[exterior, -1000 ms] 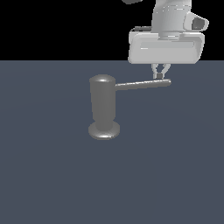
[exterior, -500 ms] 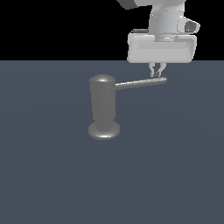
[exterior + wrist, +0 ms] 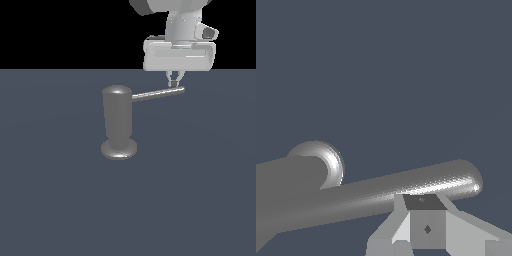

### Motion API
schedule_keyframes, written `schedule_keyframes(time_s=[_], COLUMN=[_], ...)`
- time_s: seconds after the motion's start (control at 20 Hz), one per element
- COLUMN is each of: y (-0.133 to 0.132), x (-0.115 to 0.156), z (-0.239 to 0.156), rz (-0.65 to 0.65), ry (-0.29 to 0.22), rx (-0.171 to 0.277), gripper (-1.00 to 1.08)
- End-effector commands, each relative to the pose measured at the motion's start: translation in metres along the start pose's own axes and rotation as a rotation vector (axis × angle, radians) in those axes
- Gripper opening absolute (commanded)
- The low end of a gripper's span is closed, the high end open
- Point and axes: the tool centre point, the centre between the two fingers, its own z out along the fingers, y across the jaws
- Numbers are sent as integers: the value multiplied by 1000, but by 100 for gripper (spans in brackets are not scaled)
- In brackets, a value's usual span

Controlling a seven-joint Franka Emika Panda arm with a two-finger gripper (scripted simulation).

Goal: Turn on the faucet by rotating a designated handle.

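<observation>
Hovering at the handle's [image 3: 158,94] free end, we have the claw [image 3: 174,83] pointing straight down from the wide white hand body, right at the rod's upper side. In the exterior view the two fingertips [image 3: 171,82] sit nearly together with only a sliver of gap, tips touching or just above the rod near its rounded end. They do not straddle the rod, so nothing is clamped.

Wrist view backs this up: the handle [image 3: 406,190] runs across the picture, rounded end visible, and the claw [image 3: 423,217] shows as one dark pad face with grey finger bodies close on either side, just beside the rod close to its tip. We cannot tell from either view whether pad and rod are in real contact.

Faucet [image 3: 118,122] stands upright on its round flared base on the dark grey-blue worktop [image 3: 60,200], roughly mid-width of the surface and nearer its far edge than its near edge. Domed top is up. The handle leaves the cylinder's top and points toward the exterior view's right, tilted slightly upward toward its end. In the wrist view the faucet [image 3: 316,162] shows as the cylinder and its round flared base beyond the rod, at the left.
</observation>
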Motion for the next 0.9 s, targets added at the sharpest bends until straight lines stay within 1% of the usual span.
schedule_keyframes(time_s=[0.0,0.85], y=[2,3], x=[5,48], z=[12,21], rz=[5,20], ry=[-18,-30], rx=[1,1], gripper=[-100,-100])
